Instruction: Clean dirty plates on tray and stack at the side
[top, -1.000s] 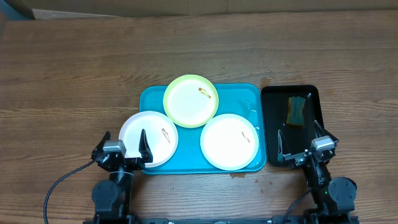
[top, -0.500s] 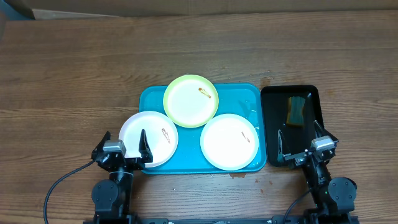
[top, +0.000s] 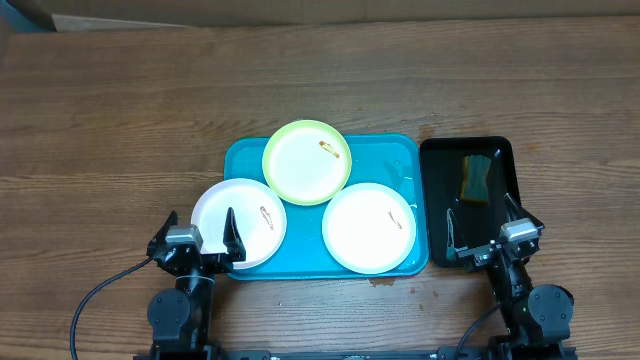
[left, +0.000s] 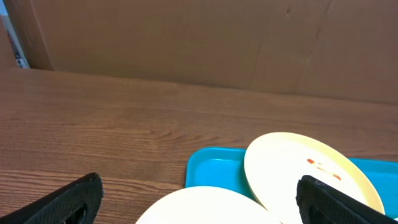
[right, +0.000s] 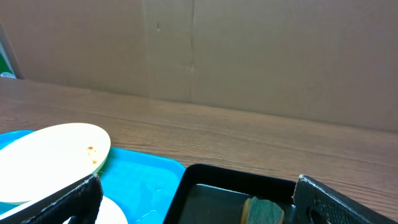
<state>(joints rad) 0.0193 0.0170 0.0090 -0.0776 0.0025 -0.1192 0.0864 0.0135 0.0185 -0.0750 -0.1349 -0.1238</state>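
The table (top: 120, 100) offered open wood toward its left and far edges, room enough for a stack. The tray (top: 398, 160) sat at the middle of the near edge, with the black tray (top: 432, 200) just beside it on the right. All three smeared plates were on the tray: the green plate (top: 305, 165) farthest, the left plate (top: 240, 230) overhanging the near-left corner, and the right plate (top: 365, 230) nearest. The sponge (top: 477, 177) lay straight ahead of the right gripper (top: 480, 212), long axis running near to far, so that arm looked better placed to fetch it. The left gripper (top: 201, 216) faced the left plate. Both grippers were spread and empty
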